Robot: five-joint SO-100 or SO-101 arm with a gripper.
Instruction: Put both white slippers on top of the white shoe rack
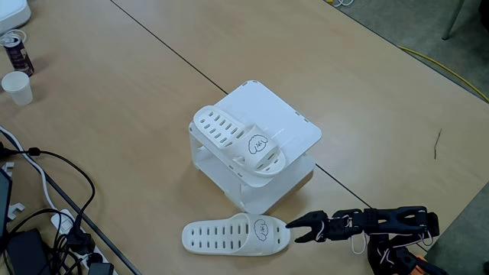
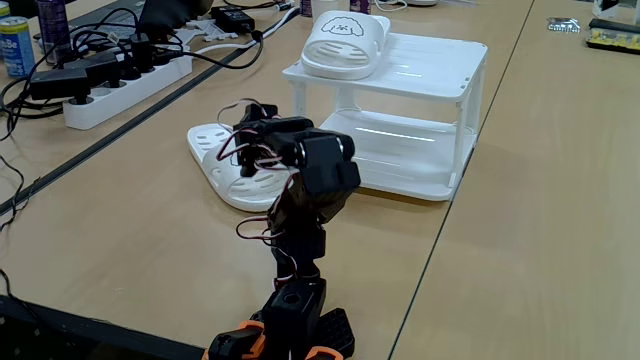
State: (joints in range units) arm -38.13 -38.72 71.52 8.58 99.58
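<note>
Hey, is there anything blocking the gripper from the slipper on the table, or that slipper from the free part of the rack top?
Nothing visible does. The gripper is right at the strap end of the slipper on the table. The other slipper fills one side of the white shoe rack top; the rest is bare.

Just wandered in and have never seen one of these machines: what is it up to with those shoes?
A small robot arm is tidying white slippers onto a white shoe rack. One slipper already lies on the rack's top. The other slipper is on the table in front of the rack. The arm's end effector is open right at that slipper's strap end, seemingly about to grab it. Cables and a power strip lie off to the side.
</note>
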